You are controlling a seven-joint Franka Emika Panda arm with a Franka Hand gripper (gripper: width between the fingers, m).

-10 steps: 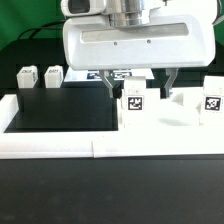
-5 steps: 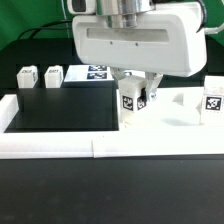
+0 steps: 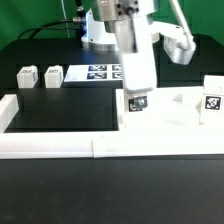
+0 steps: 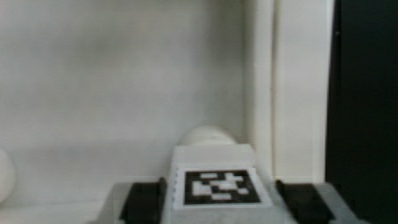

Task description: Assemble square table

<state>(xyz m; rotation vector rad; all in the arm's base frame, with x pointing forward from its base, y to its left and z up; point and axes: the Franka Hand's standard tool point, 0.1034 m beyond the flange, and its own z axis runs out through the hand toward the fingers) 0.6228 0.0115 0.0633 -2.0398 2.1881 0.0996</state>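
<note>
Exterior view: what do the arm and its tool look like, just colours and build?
The arm is glossy white, with rounded links and bare silver sections at the joints. A grey metal flange tops the tool, whose body is a plain white block with short dark fingers. I can't make out any markings or cables.

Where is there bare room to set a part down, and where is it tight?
Widest: the black mat between the two legs at the exterior view's left and the front rail. A smaller bare strip of plate lies between the gripped leg and the leg at that view's right. Crowded around the gripper, shut on its leg.
</note>
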